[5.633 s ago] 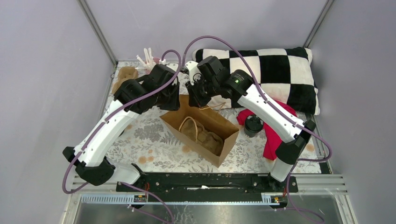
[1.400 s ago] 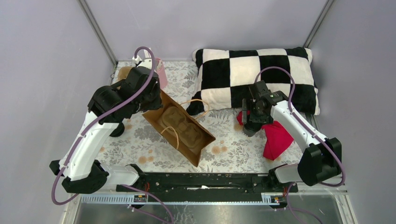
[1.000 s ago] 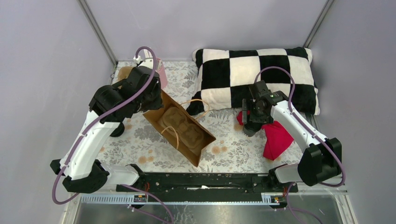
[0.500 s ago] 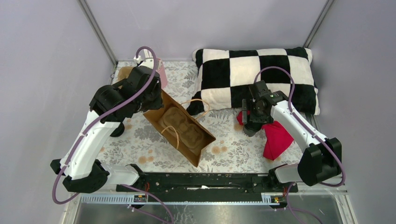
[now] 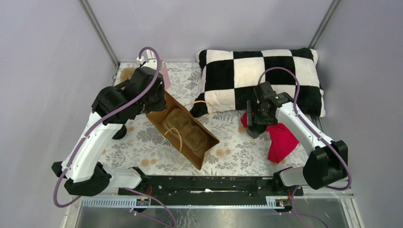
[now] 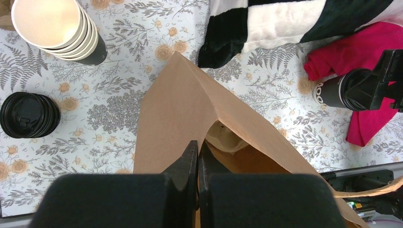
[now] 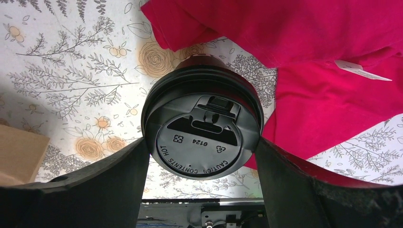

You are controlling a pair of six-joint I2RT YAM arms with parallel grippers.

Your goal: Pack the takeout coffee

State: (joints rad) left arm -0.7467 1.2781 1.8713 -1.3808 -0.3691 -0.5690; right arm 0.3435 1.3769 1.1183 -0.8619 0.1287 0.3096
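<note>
Between lilac walls (image 5: pixel 47 47), on the floral bench (image 5: pixel 142 138), the left pincer (image 6: pixel 198 145) pinches the bag (image 6: pixel 176 104) rim; the right pincer (image 7: pixel 202 142) clasps the coffee (image 7: pixel 199 118) beside a red cloth (image 7: pixel 309 95).

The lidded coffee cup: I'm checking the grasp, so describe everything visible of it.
The coffee cup is black paper with white print, capped by a black plastic sip lid embossed CAUTION CONTENTS HOT. It stands upright on the floral tablecloth, against the red cloth. The fingers of the right gripper press its lid from both sides.
</note>
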